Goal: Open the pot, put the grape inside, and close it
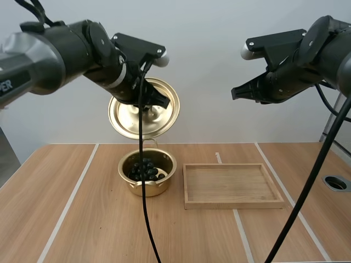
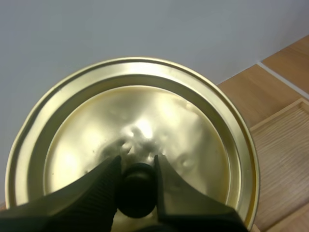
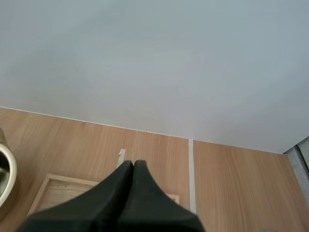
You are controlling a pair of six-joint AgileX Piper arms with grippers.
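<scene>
A brass pot [image 1: 147,172] stands open on the table with a bunch of dark grapes [image 1: 145,170] inside it. Its brass lid [image 1: 143,109] hangs tilted in the air above the pot. My left gripper [image 1: 151,104] is shut on the lid's black knob [image 2: 137,189], the fingertips [image 2: 111,176] pinching it from both sides. My right gripper [image 1: 235,94] is raised high over the table's right half, above the wooden tray; its fingers [image 3: 131,170] lie together as one dark wedge, holding nothing. The pot's rim [image 3: 6,179] shows beside the tray.
A shallow wooden tray [image 1: 232,185] lies just right of the pot, with nothing in it. A round grommet hole [image 1: 335,183] sits near the table's right edge. Pale tape lines [image 1: 71,203] run across the wood.
</scene>
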